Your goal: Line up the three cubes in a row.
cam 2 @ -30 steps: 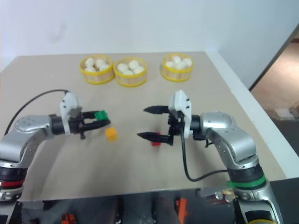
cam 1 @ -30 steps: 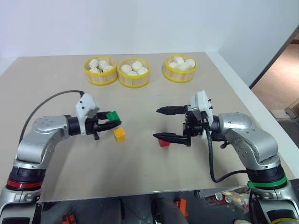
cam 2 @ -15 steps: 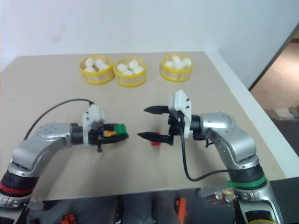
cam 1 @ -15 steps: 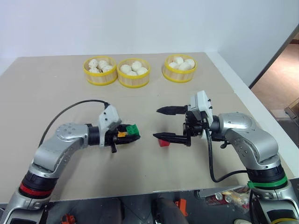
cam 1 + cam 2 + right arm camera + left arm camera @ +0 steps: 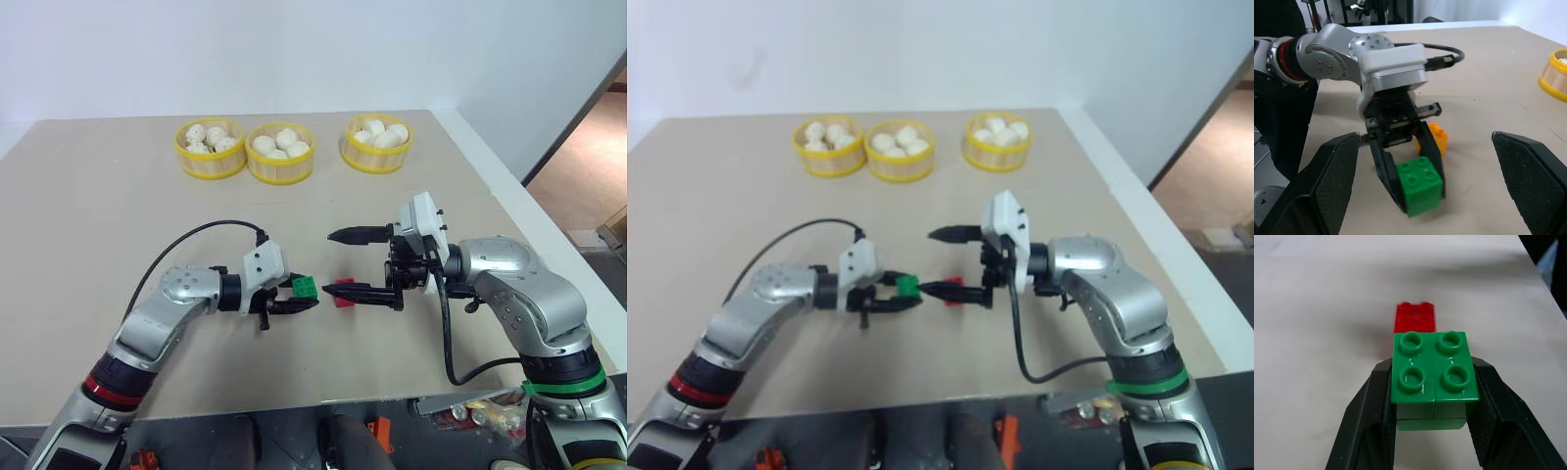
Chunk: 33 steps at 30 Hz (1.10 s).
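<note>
The surface [image 5: 118, 206] is spread wide; the right claw [image 5: 345, 262] is held agape over the red cube [image 5: 342, 293]. The green cube [image 5: 305, 287] is clamped in the left claw [image 5: 306, 303], just left of red; the yellow-orange cube [image 5: 1436, 138] is hidden behind it. A nudge could knock red askew.

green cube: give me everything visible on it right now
The green cube is glossy plastic with four round studs on top, sitting upright. The left gripper clamps it, a black finger on each side. It sits over the table, next to the red cube; the yellow-orange cube lies behind. Whether it touches the table is unclear.
</note>
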Each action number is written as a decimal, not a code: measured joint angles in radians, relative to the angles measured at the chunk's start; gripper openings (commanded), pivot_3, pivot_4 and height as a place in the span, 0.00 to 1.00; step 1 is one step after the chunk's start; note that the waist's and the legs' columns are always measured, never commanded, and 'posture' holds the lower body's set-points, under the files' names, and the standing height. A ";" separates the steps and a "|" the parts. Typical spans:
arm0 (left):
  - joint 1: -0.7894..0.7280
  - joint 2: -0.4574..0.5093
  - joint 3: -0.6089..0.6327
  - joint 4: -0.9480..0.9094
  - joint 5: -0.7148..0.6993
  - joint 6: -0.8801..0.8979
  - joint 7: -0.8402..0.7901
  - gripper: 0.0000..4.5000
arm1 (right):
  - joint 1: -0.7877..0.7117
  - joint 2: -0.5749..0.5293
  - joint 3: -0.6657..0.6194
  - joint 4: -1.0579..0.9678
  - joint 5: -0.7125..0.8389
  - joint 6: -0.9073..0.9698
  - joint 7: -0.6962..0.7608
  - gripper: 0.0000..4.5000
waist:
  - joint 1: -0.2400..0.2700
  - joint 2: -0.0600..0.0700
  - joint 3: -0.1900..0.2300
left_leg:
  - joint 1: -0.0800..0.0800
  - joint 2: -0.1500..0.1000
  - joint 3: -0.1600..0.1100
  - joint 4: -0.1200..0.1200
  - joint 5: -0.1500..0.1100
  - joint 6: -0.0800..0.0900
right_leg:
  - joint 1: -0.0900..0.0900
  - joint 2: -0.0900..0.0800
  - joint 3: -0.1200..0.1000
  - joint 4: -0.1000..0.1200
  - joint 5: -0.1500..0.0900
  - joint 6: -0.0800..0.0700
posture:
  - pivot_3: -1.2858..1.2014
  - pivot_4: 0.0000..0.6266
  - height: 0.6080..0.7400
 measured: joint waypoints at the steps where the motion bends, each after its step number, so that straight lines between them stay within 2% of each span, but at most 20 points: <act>1: 0.000 0.000 0.000 0.002 0.000 0.001 0.001 0.30 | 0.001 -0.001 0.000 0.000 0.000 0.000 0.000 1.00 | 0.000 0.000 0.000 | 0.000 0.000 0.000 0.000 0.000 0.000 | 0.000 0.000 0.000 0.000 0.000 0.000 | 0.52 0.24 1.00; 33: 0.012 0.000 -0.036 0.074 0.108 -0.020 -0.005 0.30 | 0.044 -0.021 0.000 -0.001 -0.002 -0.006 0.019 1.00 | 0.001 0.000 0.000 | 0.000 0.000 0.000 0.000 0.000 0.000 | 0.000 0.000 0.000 0.000 0.000 -0.001 | 0.52 0.24 1.00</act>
